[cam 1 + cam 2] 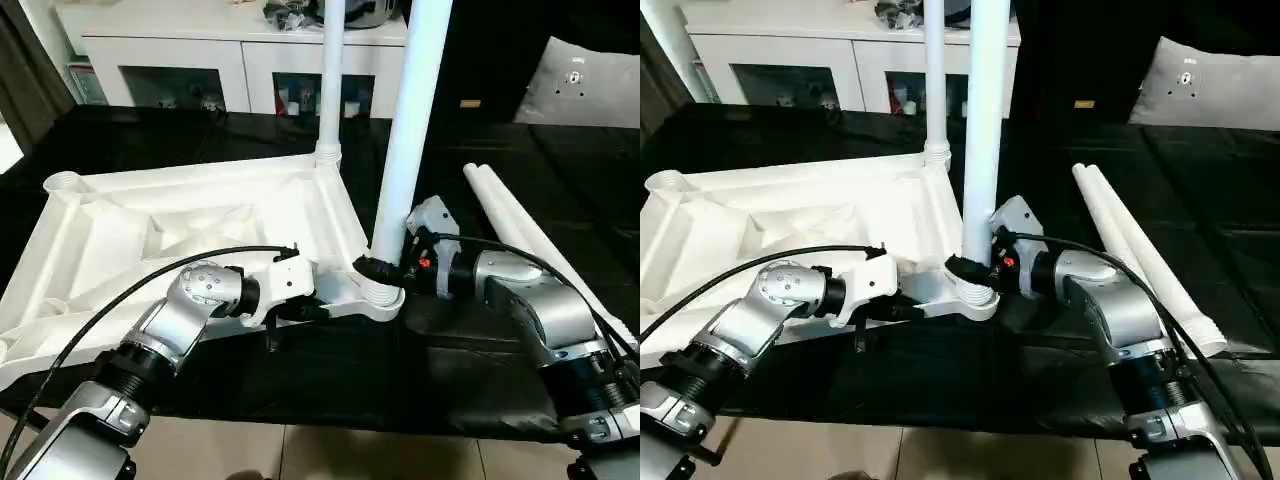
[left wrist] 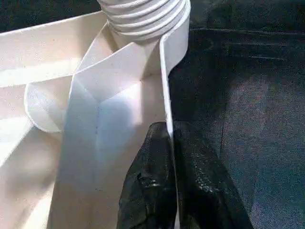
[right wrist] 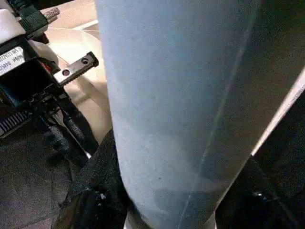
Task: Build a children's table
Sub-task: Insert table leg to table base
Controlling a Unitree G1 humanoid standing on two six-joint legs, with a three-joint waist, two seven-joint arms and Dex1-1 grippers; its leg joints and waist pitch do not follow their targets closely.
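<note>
The children's table, a white plastic rectangular top (image 1: 200,225) with ribbed underside, lay upside down on the black cloth-covered surface (image 1: 1060,160). The left gripper (image 2: 171,181) pinched its near rim, one black finger on each side, as the left wrist view showed. The right gripper (image 1: 382,268) clasped the base of a white tapered tubular leg (image 1: 412,120) standing in the near corner socket (image 1: 378,296). Another leg (image 1: 330,80) stood behind; two spare legs (image 1: 1140,250) lay to the right.
</note>
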